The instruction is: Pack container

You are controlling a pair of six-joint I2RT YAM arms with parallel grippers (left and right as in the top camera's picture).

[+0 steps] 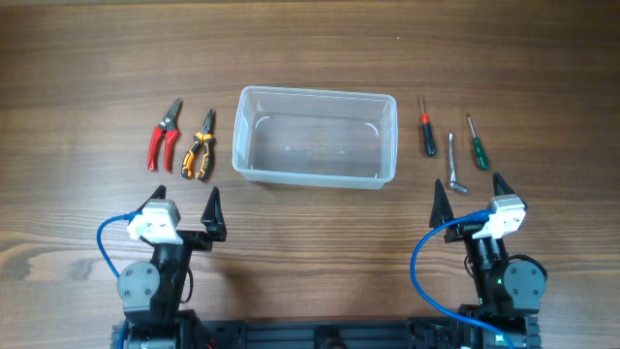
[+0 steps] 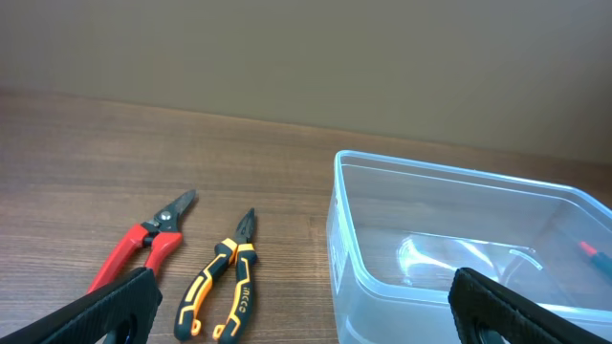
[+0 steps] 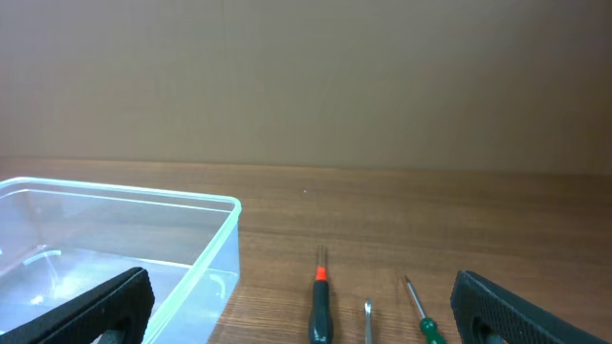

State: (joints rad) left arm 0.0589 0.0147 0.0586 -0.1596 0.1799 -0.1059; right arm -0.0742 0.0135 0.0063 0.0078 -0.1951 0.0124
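Container (image 1: 315, 180): mid-table (image 1: 77, 58), empty, long axis L–R. It lies between the arms and ahead of both, fwd-right of left gripper (image 1: 186, 197) and fwd-left of right gripper (image 1: 471, 186). Neither is clearly nearer.

Both grippers: jaws wide apart, nothing held.

L side: red snips (image 1: 163, 136) and orange pliers (image 1: 201, 145) lie near container's left wall, directly ahead of left gripper, handles toward robot.

R side: red-black screwdriver (image 1: 426, 136), small wrench (image 1: 455, 163) and green screwdriver (image 1: 477, 143) lie ahead of right gripper, axes approx. front-to-back.

Judgement: packing not begun. Each arm best serves its own side, carrying tools inward to the container.
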